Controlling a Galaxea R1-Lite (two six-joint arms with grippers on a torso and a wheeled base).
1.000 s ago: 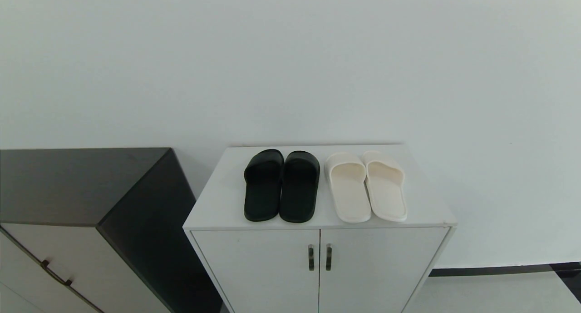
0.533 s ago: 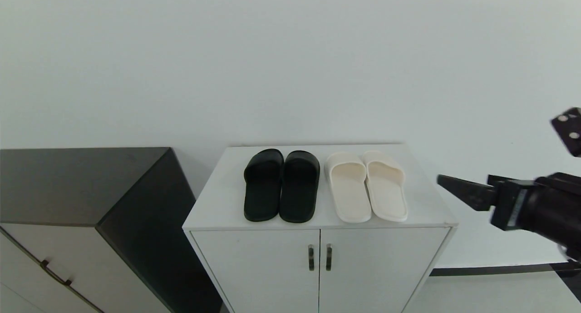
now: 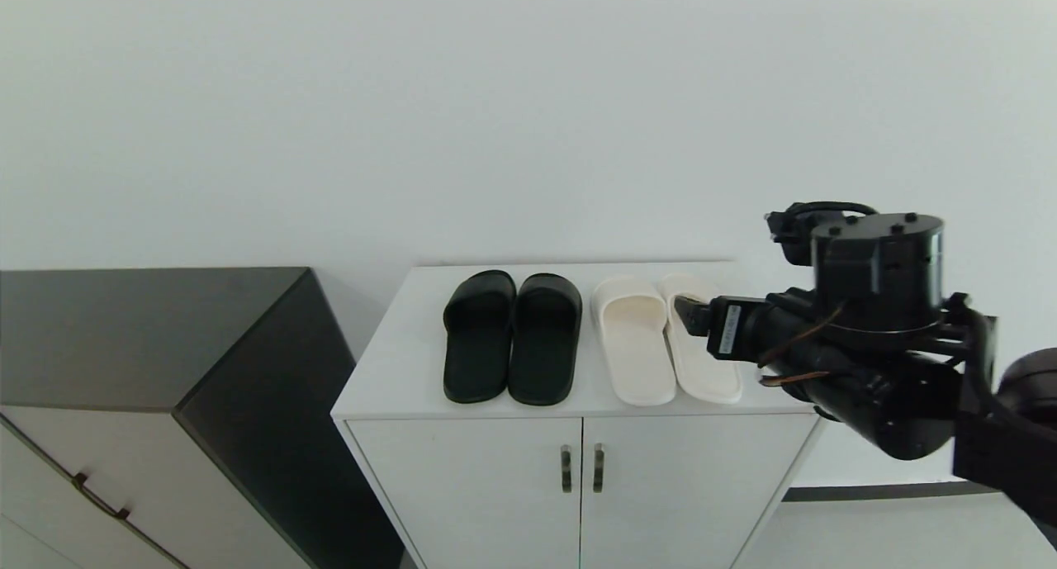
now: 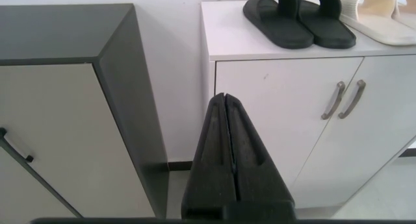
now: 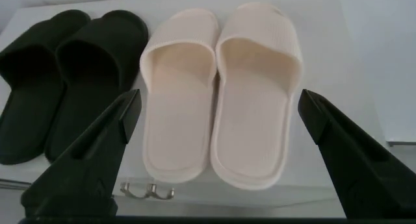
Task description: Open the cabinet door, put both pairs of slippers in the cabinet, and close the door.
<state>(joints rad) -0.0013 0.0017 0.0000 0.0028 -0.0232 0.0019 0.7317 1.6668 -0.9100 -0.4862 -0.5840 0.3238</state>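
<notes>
Arms, two. Your right gripper (image 5: pixel 218 112) hovers over the cream slippers (image 3: pixel 636 346), its fingers spread wide to either side of the pair, with the arm reaching in level from the right. Your left gripper (image 4: pixel 224 102) hangs low in front of the white cabinet (image 3: pixel 396 362), fingers pressed together. Black slippers (image 3: pixel 541 342) lie just beside the cream pair on the cabinet top. Both doors (image 3: pixel 471 495) are shut.

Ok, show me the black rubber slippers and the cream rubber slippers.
Black rubber slippers (image 3: pixel 477 354): head view, footbed of the left one.
Cream rubber slippers (image 5: pixel 250 123): right wrist view, footbed of one slipper.
</notes>
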